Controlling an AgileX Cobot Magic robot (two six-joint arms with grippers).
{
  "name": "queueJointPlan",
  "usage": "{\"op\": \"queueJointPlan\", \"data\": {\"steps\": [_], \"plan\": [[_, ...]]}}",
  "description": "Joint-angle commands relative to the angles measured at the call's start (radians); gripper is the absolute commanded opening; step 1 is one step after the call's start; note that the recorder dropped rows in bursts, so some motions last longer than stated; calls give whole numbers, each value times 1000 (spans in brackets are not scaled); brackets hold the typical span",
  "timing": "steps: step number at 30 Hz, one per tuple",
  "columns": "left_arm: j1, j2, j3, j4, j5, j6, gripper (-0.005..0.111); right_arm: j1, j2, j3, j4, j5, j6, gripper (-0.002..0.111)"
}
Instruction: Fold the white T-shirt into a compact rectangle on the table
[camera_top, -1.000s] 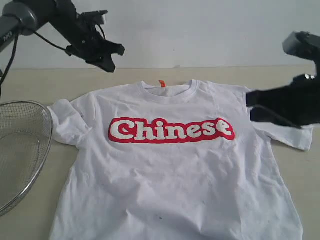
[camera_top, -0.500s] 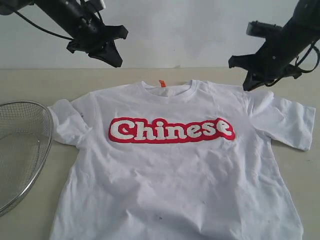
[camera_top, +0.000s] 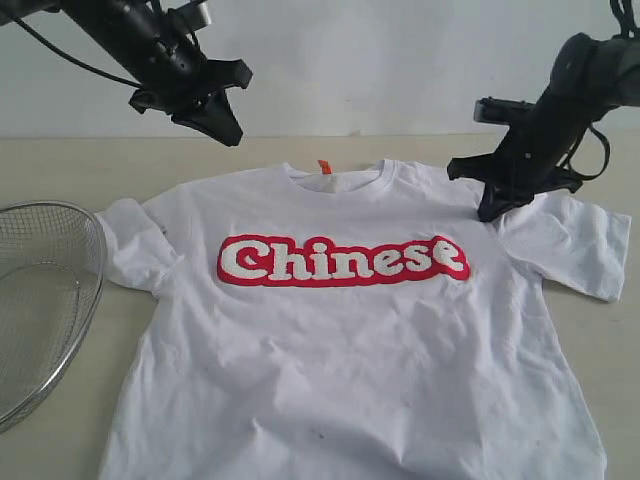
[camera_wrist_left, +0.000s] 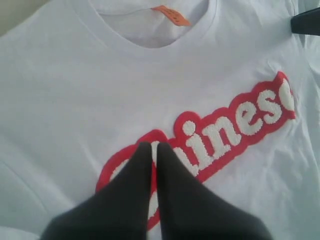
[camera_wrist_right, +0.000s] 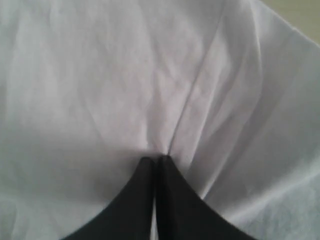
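My left claw, closed and empty, hangs over the shirt; my right claw, also closed, sits at its shoulder seam.

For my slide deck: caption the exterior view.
Unfolded white T-shirt flat on the table; shut left end effector hovers above, shut right end effector at a shoulder.

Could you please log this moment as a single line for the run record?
shirt: flat, face up, unfolded on table | left tool: shut, hovering | right tool: shut, tip at shoulder seam
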Motion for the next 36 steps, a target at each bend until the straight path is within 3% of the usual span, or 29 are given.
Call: {"op": "queueJointPlan", "data": {"steps": [1,9,28,32,36], "plan": [[-2,-10,5,-12,1,10,5,-4,22,-12,-32,-24,-3,0],[-2,-10,5,-22,1,10,5,-4,42,-26,-186,-83,103,0],[-2,-10,5,-22,-14,24,5,-4,91,-102,-167,-194,289,0],[-2,-10,5,-29,-19,19,5,-4,24,-100,-116,-156,277,0],[-2,-10,5,-110,1,33,5,-4,-105,-100,-116,3,234,0]]}}
